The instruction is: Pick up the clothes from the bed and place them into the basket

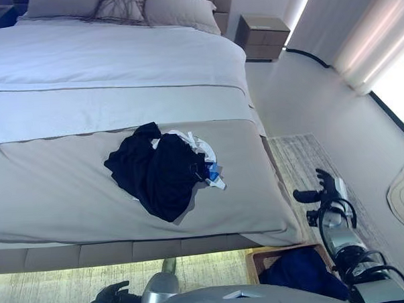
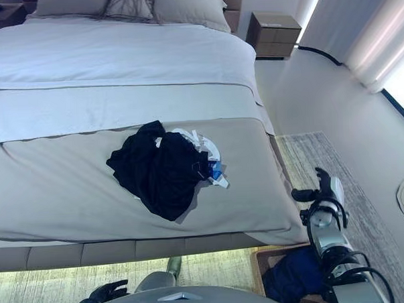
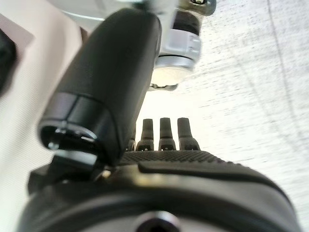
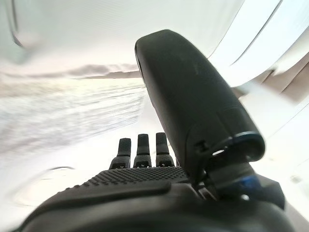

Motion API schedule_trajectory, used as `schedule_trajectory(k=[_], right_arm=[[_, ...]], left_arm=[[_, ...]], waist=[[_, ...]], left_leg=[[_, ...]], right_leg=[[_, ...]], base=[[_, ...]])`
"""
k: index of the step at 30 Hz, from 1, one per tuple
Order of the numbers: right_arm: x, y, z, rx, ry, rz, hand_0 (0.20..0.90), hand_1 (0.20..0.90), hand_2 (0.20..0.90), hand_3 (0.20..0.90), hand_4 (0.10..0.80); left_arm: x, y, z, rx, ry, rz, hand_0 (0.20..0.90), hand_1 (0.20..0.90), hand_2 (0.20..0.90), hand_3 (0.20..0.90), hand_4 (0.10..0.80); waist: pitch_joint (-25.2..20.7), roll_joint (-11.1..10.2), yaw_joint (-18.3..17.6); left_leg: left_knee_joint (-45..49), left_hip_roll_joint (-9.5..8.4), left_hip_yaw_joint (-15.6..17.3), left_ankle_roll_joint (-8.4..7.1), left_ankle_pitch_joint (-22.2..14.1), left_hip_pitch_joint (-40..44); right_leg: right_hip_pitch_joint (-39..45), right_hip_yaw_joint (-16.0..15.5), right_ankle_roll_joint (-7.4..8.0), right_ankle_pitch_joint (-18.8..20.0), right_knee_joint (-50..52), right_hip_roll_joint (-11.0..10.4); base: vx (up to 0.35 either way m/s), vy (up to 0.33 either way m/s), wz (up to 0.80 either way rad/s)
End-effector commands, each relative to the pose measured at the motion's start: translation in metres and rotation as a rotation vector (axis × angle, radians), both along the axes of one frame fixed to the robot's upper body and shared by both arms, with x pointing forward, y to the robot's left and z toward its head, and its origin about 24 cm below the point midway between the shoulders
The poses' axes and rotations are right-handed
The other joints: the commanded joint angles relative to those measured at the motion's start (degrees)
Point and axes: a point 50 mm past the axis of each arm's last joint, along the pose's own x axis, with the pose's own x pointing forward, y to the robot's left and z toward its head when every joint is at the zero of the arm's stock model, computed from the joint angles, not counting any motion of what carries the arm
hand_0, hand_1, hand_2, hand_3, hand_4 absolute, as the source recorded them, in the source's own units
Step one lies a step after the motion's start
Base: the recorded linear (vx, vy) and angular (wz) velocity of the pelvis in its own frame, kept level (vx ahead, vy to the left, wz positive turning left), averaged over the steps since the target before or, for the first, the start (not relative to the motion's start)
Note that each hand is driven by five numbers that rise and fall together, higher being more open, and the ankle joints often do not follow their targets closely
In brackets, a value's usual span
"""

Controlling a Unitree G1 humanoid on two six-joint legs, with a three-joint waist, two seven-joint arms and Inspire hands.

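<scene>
A heap of dark clothes (image 1: 159, 170) with a white and blue garment (image 1: 205, 155) beside it lies on the grey bedspread near the foot of the bed (image 1: 56, 191). A wooden basket (image 1: 260, 259) stands on the floor at the bed's right corner, with a dark blue cloth (image 1: 301, 271) in it. My right hand (image 1: 324, 186) is open and empty, above the floor right of the bed and beyond the basket. My left hand (image 1: 104, 300) is open and empty, low over the rug in front of the bed.
A wooden nightstand (image 1: 262, 35) stands at the head of the bed, right side. Pillows (image 1: 122, 6) lie at the headboard. A patterned rug (image 1: 303, 160) covers the floor right of the bed. Curtains (image 1: 358, 30) hang along the right wall.
</scene>
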Motion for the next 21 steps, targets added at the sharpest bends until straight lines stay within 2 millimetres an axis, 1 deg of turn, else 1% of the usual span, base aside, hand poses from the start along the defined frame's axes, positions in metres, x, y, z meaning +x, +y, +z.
schedule_trajectory(k=[1,4,6,8,10,12,14,15,19,20,21], right_arm=[[0.051,0.001,0.079,-0.210,-0.198,0.204,0.900,0.900,0.900,0.900,0.800],[0.063,0.022,0.092,-0.303,-0.211,0.342,0.900,0.900,0.900,0.900,0.800],[0.069,0.032,0.097,-0.326,-0.222,0.386,0.900,0.900,0.900,0.900,0.800],[0.082,0.048,0.111,-0.365,-0.263,0.432,0.900,0.900,0.900,0.900,0.800],[0.096,0.058,0.130,-0.411,-0.304,0.453,0.900,0.900,0.900,0.900,0.800],[0.109,0.062,0.150,-0.457,-0.333,0.451,0.900,0.900,0.900,0.900,0.800],[0.118,0.063,0.164,-0.489,-0.337,0.445,0.900,0.900,0.900,0.900,0.800],[0.123,0.061,0.173,-0.509,-0.335,0.440,0.900,0.900,0.900,0.900,0.800],[0.135,0.059,0.200,-0.558,-0.339,0.418,0.900,0.900,0.900,0.900,0.800],[0.137,0.059,0.206,-0.566,-0.341,0.415,0.900,0.900,0.900,0.900,0.800],[0.137,0.059,0.206,-0.566,-0.342,0.415,0.900,0.900,0.900,0.900,0.800]], left_arm=[[0.021,-0.013,0.001,-0.027,-0.059,-0.090,0.900,0.900,0.900,0.900,0.800],[0.038,-0.022,0.005,-0.044,-0.124,-0.139,0.900,0.900,0.900,0.900,0.800],[0.048,-0.024,0.008,-0.044,-0.154,-0.154,0.900,0.900,0.900,0.900,0.800],[0.067,-0.021,0.016,-0.038,-0.208,-0.163,0.900,0.900,0.900,0.900,0.800],[0.083,-0.020,0.022,-0.025,-0.242,-0.181,0.900,0.900,0.900,0.900,0.800],[0.095,-0.020,0.027,-0.011,-0.267,-0.194,0.900,0.900,0.900,0.900,0.800],[0.101,-0.019,0.030,-0.004,-0.276,-0.196,0.900,0.900,0.900,0.900,0.800],[0.102,-0.018,0.031,-0.001,-0.278,-0.197,0.900,0.900,0.900,0.900,0.800],[0.105,-0.011,0.034,0.018,-0.280,-0.198,0.900,0.900,0.900,0.900,0.800],[0.106,-0.009,0.035,0.023,-0.282,-0.189,0.900,0.900,0.900,0.900,0.800],[0.106,-0.009,0.035,0.023,-0.282,-0.189,0.900,0.900,0.900,0.900,0.800]], waist=[[1.2,3.9,0.6],[2.3,4.1,0.3],[3.0,3.9,0.5],[4.9,3.1,1.1],[7.1,2.3,2.1],[8.8,1.5,3.2],[9.9,1.2,4.2],[10.5,1.1,4.9],[12.2,0.6,7.4],[12.6,0.5,8.0],[12.5,0.5,7.9]], left_leg=[[1.2,-2.32,1.3,4.67,-9.7,5.3],[2.2,-2.40,1.8,4.85,-9.9,4.2],[3.0,-2.49,1.6,5.01,-10.0,3.0],[3.7,-2.37,1.6,4.99,-9.8,0.7],[4.3,-2.28,1.3,4.92,-9.4,-1.4],[5.0,-2.30,0.6,4.93,-9.2,-3.4],[5.6,-2.38,0.0,4.85,-9.1,-4.7],[6.1,-2.45,-0.4,4.82,-9.1,-5.5],[8.1,-2.94,-2.0,4.61,-9.1,-8.6],[8.6,-3.07,-2.5,4.50,-9.0,-9.3],[8.6,-3.08,-2.5,4.50,-9.0,-9.3]], right_leg=[[-5.7,3.9,1.03,6.5,5.8,0.7],[-6.6,4.5,0.74,5.8,5.4,0.8],[-7.5,4.7,0.75,5.8,5.4,0.9],[-9.2,4.4,0.78,6.0,5.5,1.1],[-10.6,3.7,0.78,6.2,5.5,1.1],[-11.7,3.3,0.91,6.6,5.3,1.2],[-12.1,2.7,0.88,6.7,5.0,1.1],[-12.2,2.4,0.77,6.7,4.7,1.1],[-12.4,1.1,0.46,6.5,4.5,0.8],[-12.5,0.7,0.32,6.4,4.6,0.8],[-12.5,0.7,0.32,6.4,4.6,0.8]], base=[[0.106,0.064,-0.12],[0.084,0.043,-0.05],[-0.024,-0.019,-0.02],[-0.112,-0.059,-0.08],[-0.139,-0.077,-0.01],[-0.081,-0.079,0.10],[-0.017,-0.035,0.04],[0.018,-0.001,0.11],[0.026,-0.009,0.22],[0.012,-0.008,0.21],[0.051,-0.003,0.29]])
